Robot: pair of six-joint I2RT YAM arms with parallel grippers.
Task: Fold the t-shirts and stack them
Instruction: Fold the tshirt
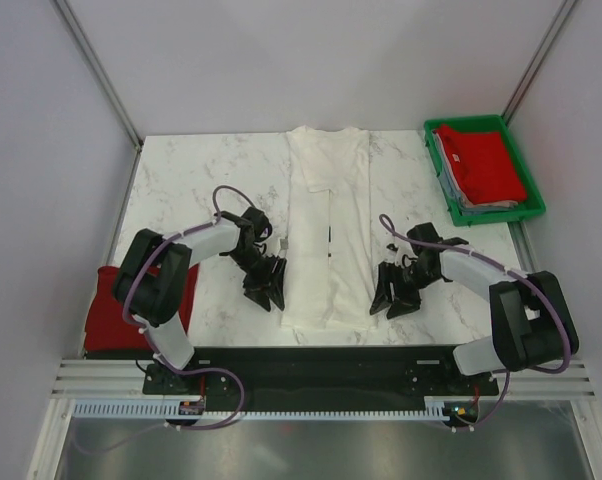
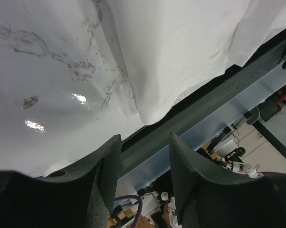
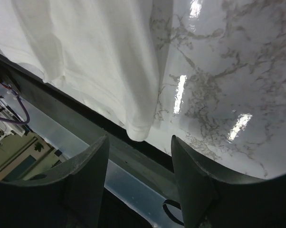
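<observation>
A white t-shirt [image 1: 327, 230] lies down the middle of the marble table as a long narrow strip, both sides folded in. My left gripper [image 1: 265, 284] stands open just left of its lower edge, nothing between the fingers; its wrist view shows the shirt's near corner [image 2: 152, 114] ahead of the jaws. My right gripper [image 1: 393, 290] stands open just right of the lower edge; the other near corner [image 3: 139, 133] hangs at the table's rim. Folded red t-shirts [image 1: 484, 165] lie in the tray. Another red t-shirt [image 1: 103, 312] lies at the left edge.
A green plastic tray [image 1: 459, 205] sits at the back right corner. The black frame rail [image 1: 331, 360] runs along the table's near edge, right below both grippers. Bare marble [image 1: 181, 190] lies left of the white shirt.
</observation>
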